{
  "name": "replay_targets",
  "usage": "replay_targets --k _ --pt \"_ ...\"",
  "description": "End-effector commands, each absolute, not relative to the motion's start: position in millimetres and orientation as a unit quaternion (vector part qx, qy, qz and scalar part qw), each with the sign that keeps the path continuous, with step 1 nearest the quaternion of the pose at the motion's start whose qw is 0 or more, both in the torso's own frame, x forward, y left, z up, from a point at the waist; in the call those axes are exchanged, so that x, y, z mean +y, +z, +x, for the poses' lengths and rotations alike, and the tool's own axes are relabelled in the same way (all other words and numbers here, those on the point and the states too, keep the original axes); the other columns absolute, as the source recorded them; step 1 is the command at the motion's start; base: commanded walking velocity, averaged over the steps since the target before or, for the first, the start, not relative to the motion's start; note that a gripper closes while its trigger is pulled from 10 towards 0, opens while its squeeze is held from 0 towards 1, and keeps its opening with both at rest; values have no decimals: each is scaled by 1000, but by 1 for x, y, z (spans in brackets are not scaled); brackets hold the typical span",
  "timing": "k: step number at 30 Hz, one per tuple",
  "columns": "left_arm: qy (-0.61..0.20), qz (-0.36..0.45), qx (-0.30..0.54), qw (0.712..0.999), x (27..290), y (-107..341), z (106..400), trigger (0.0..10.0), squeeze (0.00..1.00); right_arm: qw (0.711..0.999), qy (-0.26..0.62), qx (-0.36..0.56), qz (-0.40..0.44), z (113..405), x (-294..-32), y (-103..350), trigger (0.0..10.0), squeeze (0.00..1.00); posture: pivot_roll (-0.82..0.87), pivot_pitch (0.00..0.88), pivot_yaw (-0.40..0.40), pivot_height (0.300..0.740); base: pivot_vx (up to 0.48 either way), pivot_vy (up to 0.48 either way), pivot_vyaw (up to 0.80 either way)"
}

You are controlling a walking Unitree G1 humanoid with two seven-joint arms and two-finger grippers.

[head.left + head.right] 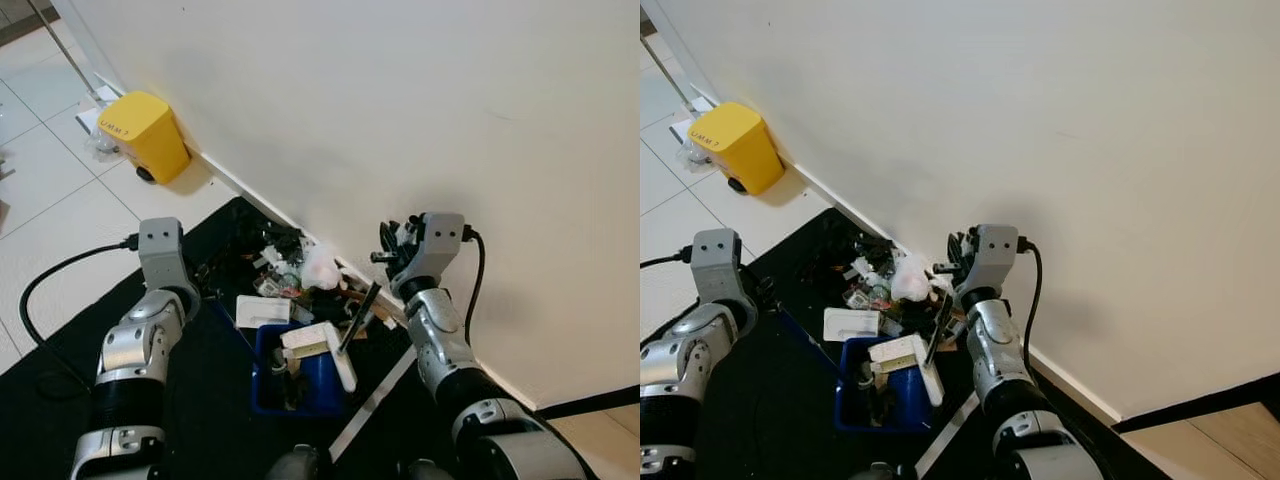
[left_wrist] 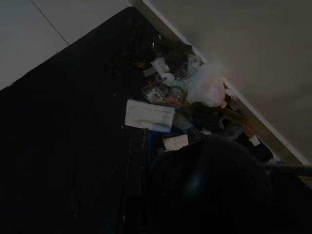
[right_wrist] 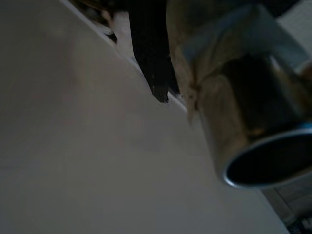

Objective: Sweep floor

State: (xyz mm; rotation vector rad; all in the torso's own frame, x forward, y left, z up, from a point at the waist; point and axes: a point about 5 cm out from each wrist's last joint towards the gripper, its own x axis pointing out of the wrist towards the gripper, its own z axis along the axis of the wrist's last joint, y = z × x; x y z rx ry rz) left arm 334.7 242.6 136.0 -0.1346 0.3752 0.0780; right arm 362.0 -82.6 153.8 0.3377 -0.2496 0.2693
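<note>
I stood over a black mat (image 1: 60,400) laid on the pale tiled floor (image 1: 60,210), facing a white wall (image 1: 420,120). Against the foot of that wall lay a heap of litter (image 1: 285,262): a crumpled white bag (image 1: 322,268), a flat white packet (image 1: 262,311) and dark scraps I could not make out. Just in front of the heap sat a blue dustpan (image 1: 318,385) on the mat, with white pieces and a dark object already lying in it.

My left hand (image 2: 214,190) was high over the mat beside the dustpan; it showed as a dark blurred mass in its wrist view, and I could not tell whether its fingers were apart or together.

My right hand (image 1: 392,255) was raised close to the wall, above the heap. A flat silver strip (image 1: 375,400) ran slanting down across the mat below it, and in the right wrist view a silver tube end (image 3: 253,146) sat beside one black finger (image 3: 153,58). Whether that hand was clamped on the tube I could not tell.

Farther along the wall, well apart from the heap, a yellow box (image 1: 148,133) stood on the tiles.
</note>
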Motion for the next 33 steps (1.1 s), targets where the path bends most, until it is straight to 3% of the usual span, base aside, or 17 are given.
replay_targets --k 1,5,8,13,14,21,29,33 --pt "23 -86 236 968 233 110 329 10000 0 930 189 -138 283 347 -31 168 10000 0 137 246 55 740 0 0 0" --pt "22 -88 236 968 231 110 330 10000 0 923 190 -162 294 347 -45 182 10000 0 124 238 54 740 0 0 0" --pt "19 -90 236 967 229 108 332 10000 0 920 180 -196 286 346 -70 200 10000 0 100 228 53 740 0 0 0" --pt "17 -91 236 967 228 107 334 10000 0 931 159 -218 247 345 -97 207 10000 0 94 224 53 740 0 0 0" --pt "16 -90 237 967 227 106 335 10000 0 939 145 -224 218 342 -115 209 10000 0 82 214 55 740 0 0 0" --pt "11 -79 240 968 226 103 333 10000 0 956 115 -216 165 330 -147 206 10000 0 64 200 61 740 0 0 0" --pt "4 -61 235 970 224 103 330 10000 0 964 104 -205 133 322 -157 203 10000 0 59 194 63 740 0 0 0" --pt "-6 -66 133 989 224 127 333 10000 0 968 107 -196 119 318 -157 199 10000 0 50 183 61 740 0 0 0"
